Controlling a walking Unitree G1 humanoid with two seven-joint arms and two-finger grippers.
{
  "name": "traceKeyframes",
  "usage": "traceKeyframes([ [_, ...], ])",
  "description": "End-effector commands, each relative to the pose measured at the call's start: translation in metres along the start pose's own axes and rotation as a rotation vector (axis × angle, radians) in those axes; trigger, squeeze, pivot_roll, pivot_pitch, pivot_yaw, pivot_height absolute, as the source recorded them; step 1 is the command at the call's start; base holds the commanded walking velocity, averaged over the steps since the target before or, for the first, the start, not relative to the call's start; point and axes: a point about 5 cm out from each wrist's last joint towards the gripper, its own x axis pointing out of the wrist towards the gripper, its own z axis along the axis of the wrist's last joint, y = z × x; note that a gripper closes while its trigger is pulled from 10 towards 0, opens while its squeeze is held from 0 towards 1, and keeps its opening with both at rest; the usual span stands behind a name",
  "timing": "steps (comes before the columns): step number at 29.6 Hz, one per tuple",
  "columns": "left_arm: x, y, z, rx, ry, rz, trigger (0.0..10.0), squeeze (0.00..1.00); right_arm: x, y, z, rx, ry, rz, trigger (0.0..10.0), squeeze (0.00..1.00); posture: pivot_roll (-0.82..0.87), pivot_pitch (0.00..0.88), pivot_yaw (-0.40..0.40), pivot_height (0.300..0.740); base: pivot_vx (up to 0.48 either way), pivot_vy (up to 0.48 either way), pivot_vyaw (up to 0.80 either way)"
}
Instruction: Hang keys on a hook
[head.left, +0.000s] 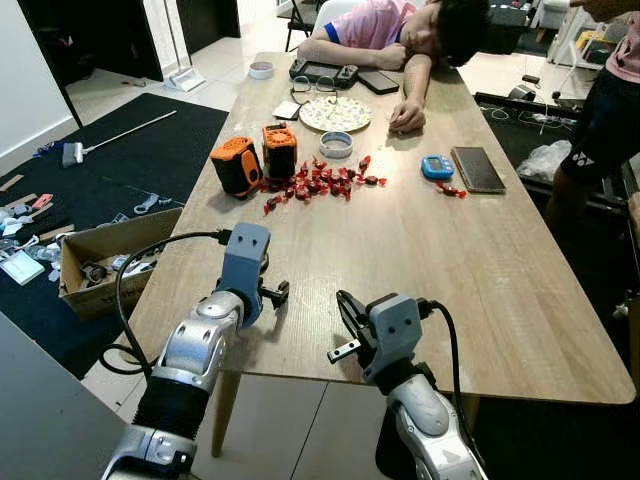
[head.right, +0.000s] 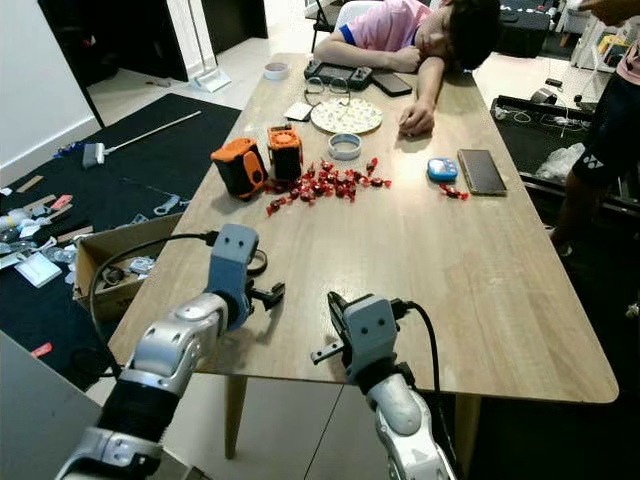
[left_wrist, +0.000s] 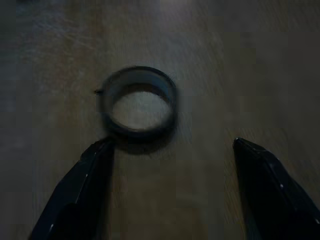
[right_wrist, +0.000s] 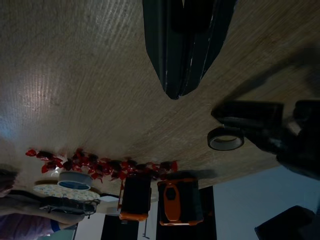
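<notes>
Black ring (left_wrist: 140, 102) is just ahead of left gripper (left_wrist: 172, 150), fingers apart w/ nothing held; could be nudged away if closed off-centre, right gripper (right_wrist: 175, 95) clenched empty.

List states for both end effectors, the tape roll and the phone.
Left end effector: open, fingers apart just short of the black tape roll.
Right end effector: shut, holding nothing, low over the table.
Black tape roll: lying flat, not gripped.
Phone: flat, screen dark.
</notes>
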Motion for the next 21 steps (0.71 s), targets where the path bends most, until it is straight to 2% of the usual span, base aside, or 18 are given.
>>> traceKeyframes([
  [1,0.005,0.004,-0.010,-0.057,0.025,0.040,10.0,0.00,-0.005,0.003,-0.004,0.014,0.025,0.002,10.0,0.00,0.15,0.226,0.022,0.740,0.000,0.000,0.00],
  [8,0.009,0.013,-0.004,-0.106,0.005,0.101,10.0,0.00,-0.006,0.004,-0.004,0.017,0.028,0.002,10.0,0.00,0.14,0.236,0.026,0.740,0.000,0.000,0.00],
  [18,0.014,-0.002,-0.009,-0.185,0.035,0.063,10.0,0.00,-0.008,0.006,-0.005,0.022,0.034,0.009,10.0,0.00,0.15,0.258,0.028,0.740,0.000,0.000,0.00],
  [20,0.016,-0.006,-0.009,-0.202,0.034,0.053,9.9,0.00,-0.008,0.007,-0.005,0.023,0.036,0.011,10.0,0.00,0.15,0.258,0.028,0.740,0.000,0.000,0.00],
  [21,0.016,-0.011,-0.009,-0.216,0.035,0.043,9.5,0.00,-0.008,0.007,-0.005,0.024,0.038,0.012,10.0,0.00,0.15,0.262,0.029,0.740,0.000,0.000,0.00],
])
